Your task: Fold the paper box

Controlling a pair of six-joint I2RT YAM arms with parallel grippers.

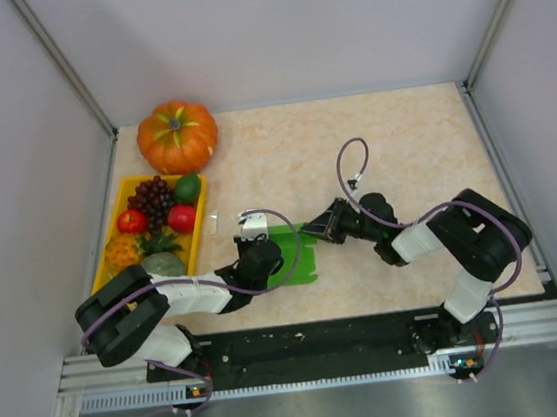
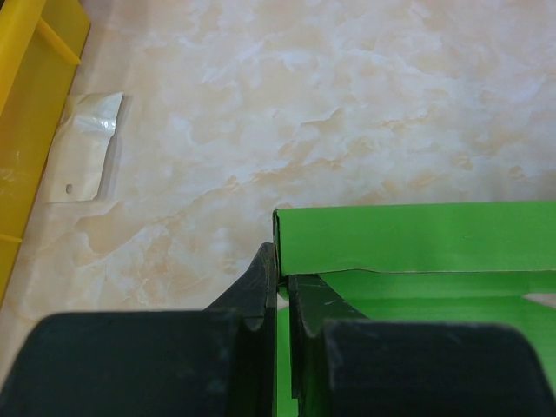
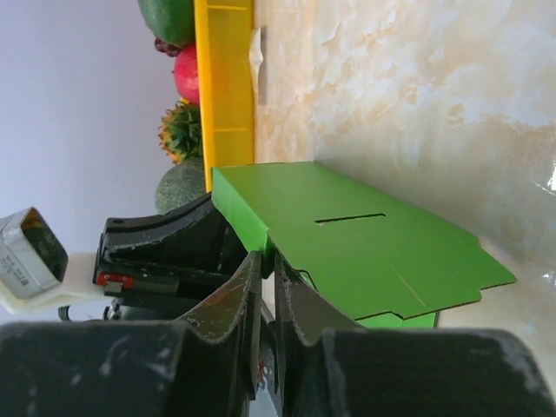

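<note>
Black fingers of the left hand filled the bottom of its wrist view, clenched on the left edge of the bright green die-cut card paper box, which had one panel folded along a crease. Opposite, the right hand was clamped tight and seemed to nip the card's right edge, though its tips hid the contact. The box sat on the beige marbled bench between both hands, with the left arm covering its left part from above. Near the left hand lay a small clear plastic bag, just beside a yellow plastic tray of fruit. An orange pumpkin sat behind the tray, well apart from the card.
</note>
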